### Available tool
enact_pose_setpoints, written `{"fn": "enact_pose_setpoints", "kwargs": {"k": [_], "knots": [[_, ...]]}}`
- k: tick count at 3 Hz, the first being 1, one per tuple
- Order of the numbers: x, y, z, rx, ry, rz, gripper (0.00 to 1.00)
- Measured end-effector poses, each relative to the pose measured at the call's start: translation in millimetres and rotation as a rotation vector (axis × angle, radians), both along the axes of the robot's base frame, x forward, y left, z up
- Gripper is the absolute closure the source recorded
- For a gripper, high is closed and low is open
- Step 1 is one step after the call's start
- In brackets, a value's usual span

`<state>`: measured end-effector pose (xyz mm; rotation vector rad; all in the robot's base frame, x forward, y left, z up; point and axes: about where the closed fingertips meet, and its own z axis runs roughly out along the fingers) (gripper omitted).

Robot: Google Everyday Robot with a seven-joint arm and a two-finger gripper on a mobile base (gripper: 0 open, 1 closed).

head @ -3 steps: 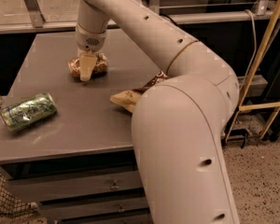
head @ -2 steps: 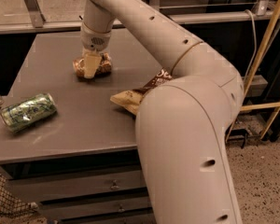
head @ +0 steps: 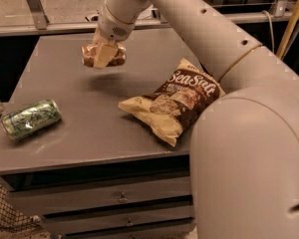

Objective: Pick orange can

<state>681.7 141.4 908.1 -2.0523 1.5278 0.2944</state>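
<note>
Orange can [head: 118, 54] held by the gripper [head: 103, 59], upper left of the frame.

Camera view: the gripper's fingers are clamped across the can's middle. The can hangs sideways above the grey table [head: 65, 148], its shadow on the top beneath it. A green can [head: 31, 119] lies on its side at the left edge, and a chip bag [head: 172, 101] lies at centre. The grasp looks made, so the step in hand appears to be the lift. The next move calls for raising the can higher without loosening the grip.
</note>
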Motion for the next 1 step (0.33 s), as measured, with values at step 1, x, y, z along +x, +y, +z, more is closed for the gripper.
{"fn": "enact_pose_setpoints", "kwargs": {"k": [1], "knots": [[-16.4, -1.6, 38.7, 0.025, -0.098, 0.019, 1.00]]}}
